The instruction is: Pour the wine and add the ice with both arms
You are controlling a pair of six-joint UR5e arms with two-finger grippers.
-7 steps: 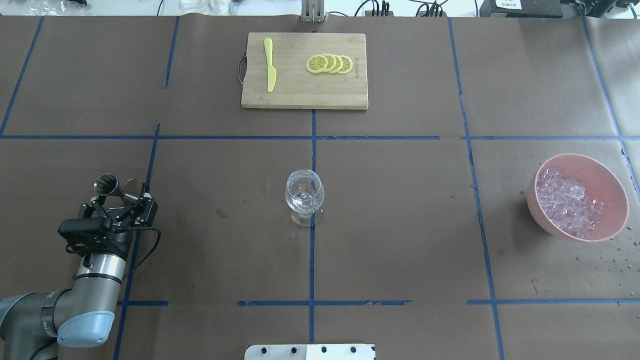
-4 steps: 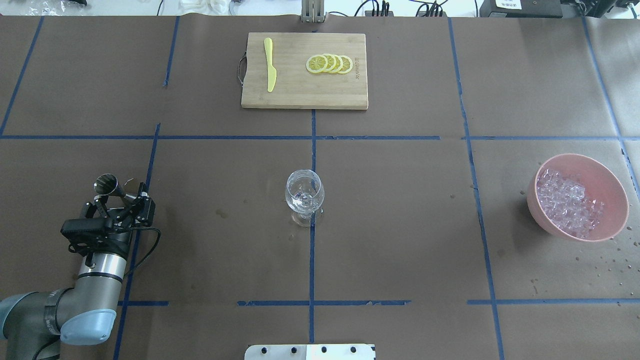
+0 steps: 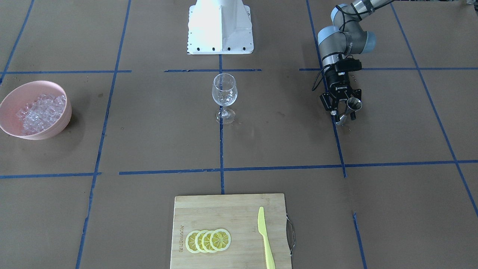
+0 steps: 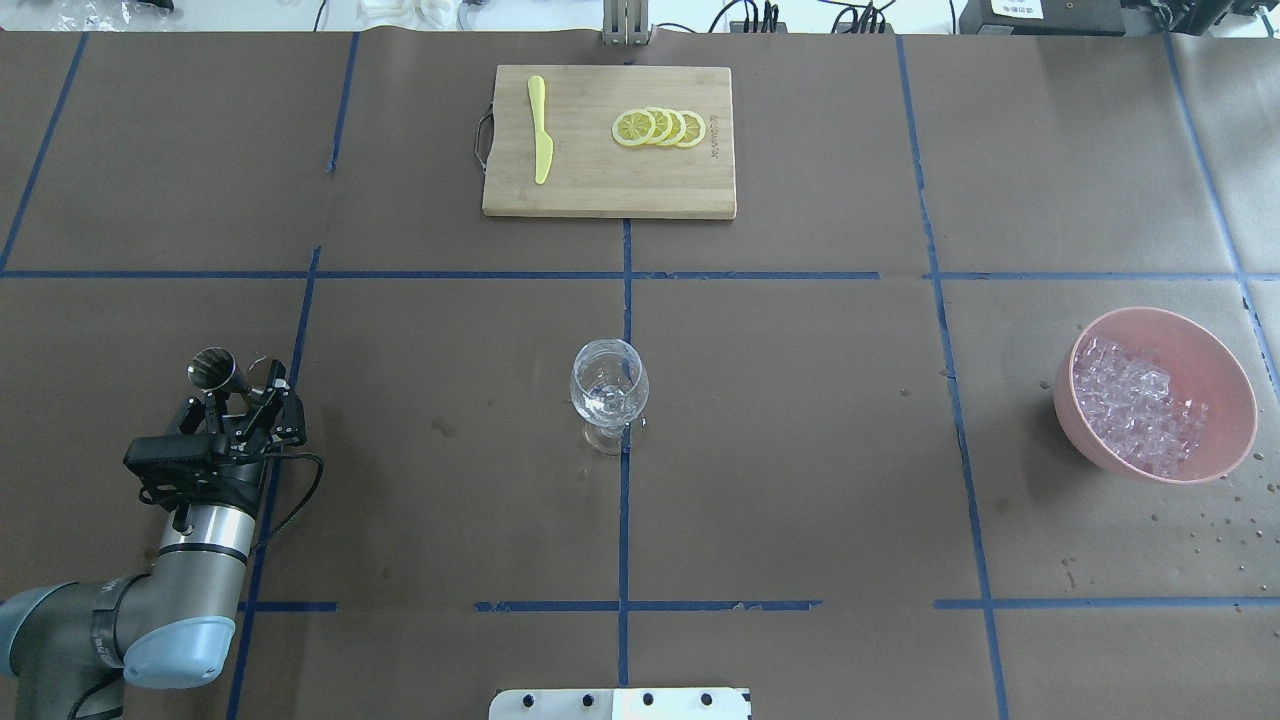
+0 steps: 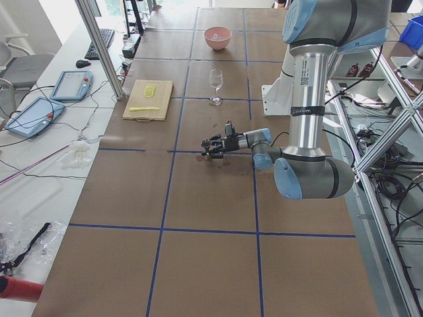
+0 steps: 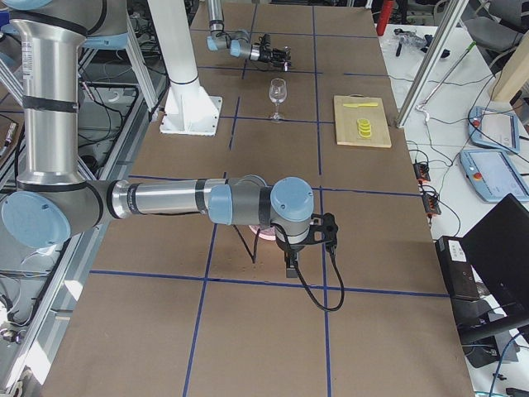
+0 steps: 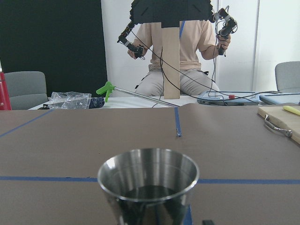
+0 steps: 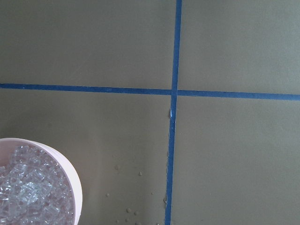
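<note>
Step in hand looks like the pour phase, at pick-up of the jigger [image 4: 212, 368]. The left hand [image 4: 240, 393] sits low on the counter [image 4: 800, 450], straddling the jigger. Its fingers are at medium width either side of the waist and it does not look clamped yet. The jigger stands upright, and the left wrist view shows dark liquid inside. The wine glass [image 4: 608, 385] is mid-counter, well apart from both hands, contents unclear. The ice [image 4: 1135, 405] is all in the pink bowl [image 4: 1222, 395] at the robot's right end. The right hand [image 6: 289, 263] hangs near that bowl but shows only in the right side view, so its width cannot be told. Next move calls for closing on the waist, lifting level, carrying to the glass and tipping over the rim. The main risks are slosh and slip.
</note>
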